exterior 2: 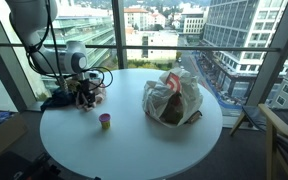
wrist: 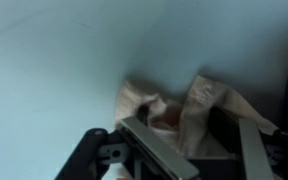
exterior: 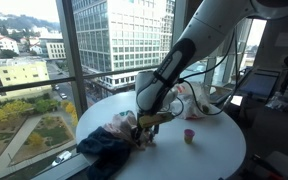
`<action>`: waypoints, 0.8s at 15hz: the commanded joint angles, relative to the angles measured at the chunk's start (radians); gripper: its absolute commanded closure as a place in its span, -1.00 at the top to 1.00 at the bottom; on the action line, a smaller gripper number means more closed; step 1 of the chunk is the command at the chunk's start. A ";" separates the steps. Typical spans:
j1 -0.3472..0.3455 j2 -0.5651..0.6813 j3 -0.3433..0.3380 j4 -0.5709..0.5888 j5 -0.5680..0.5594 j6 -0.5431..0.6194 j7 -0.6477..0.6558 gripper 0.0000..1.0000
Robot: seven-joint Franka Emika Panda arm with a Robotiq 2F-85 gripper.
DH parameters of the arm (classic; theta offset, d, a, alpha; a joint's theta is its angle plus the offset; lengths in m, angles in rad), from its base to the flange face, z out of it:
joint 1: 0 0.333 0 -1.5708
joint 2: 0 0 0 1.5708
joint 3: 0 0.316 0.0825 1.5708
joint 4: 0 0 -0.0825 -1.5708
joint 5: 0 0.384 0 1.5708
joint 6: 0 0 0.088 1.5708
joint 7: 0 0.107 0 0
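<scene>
My gripper (exterior: 149, 122) hangs low over the edge of a round white table (exterior: 216, 156), at a small heap of fabric. In the wrist view, the gripper (wrist: 199, 150) has its two fingers (wrist: 149, 146) set apart around a crumpled beige cloth (wrist: 189, 105). The cloth touches the left finger, and a dark gap separates it from the right one. In both exterior views the beige and pink bundle (exterior: 124, 125) (exterior 2: 93, 97) lies beside a dark blue cloth (exterior: 104, 148) (exterior 2: 56, 100), with the gripper (exterior 2: 87, 88) right over it.
A small pink and yellow cup (exterior: 189, 134) (exterior 2: 105, 121) stands near the table's middle. A stuffed translucent plastic bag (exterior: 199, 100) (exterior 2: 172, 98) sits beyond it. Tall windows ring the table (exterior 2: 134, 152), and a chair (exterior 2: 282, 135) stands off to one side.
</scene>
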 commanded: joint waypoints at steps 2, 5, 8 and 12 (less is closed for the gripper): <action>0.015 -0.008 -0.022 -0.018 -0.003 -0.002 -0.003 -0.47; 0.045 -0.009 -0.063 -0.008 -0.030 -0.042 0.048 -0.77; 0.082 -0.014 -0.113 0.008 -0.062 -0.119 0.122 -0.77; 0.120 -0.007 -0.158 0.067 -0.138 -0.332 0.280 -0.75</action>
